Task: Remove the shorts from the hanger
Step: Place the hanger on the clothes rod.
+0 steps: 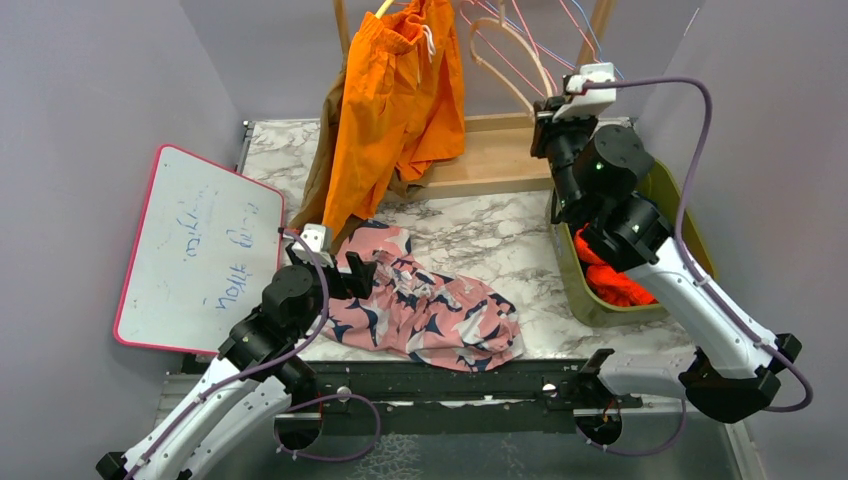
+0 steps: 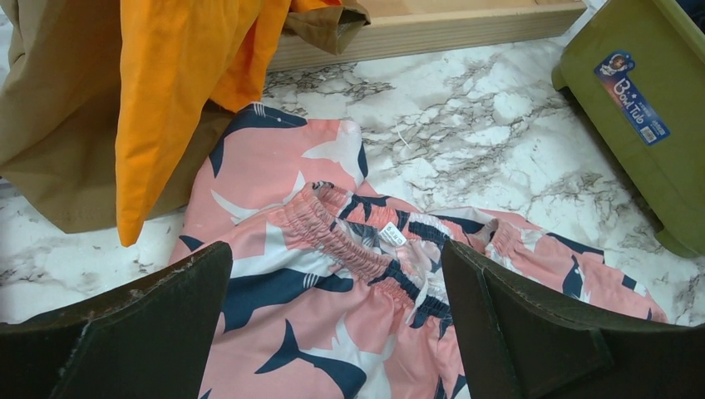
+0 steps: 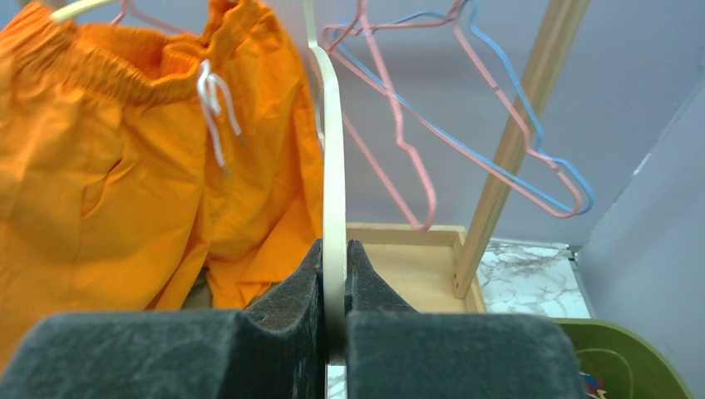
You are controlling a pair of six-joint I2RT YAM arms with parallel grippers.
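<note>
One pair of pink shorts with navy shark print (image 1: 425, 305) lies crumpled on the marble table (image 1: 480, 225), off any hanger; a red-orange pair (image 1: 615, 282) sits in the green plastic bin (image 1: 598, 312). Bright orange shorts (image 1: 395, 100) and a tan-brown pair (image 1: 318, 170) hang at the back, so work remains. Left gripper (image 2: 335, 249) hovers spread over the pink pair; right gripper (image 3: 334, 274) is clamped on a bare cream hanger (image 3: 332, 150).

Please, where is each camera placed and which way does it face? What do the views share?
Top external: above and behind the bases, looking down on the marble table; left arm and right arm show.
Left wrist: looks down at the pink shorts lying on the table, between the fingers of the open left tool.
Right wrist: faces the rack; right tool shut on a cream hanger.
Shared: the orange shorts appear in all three.
</note>
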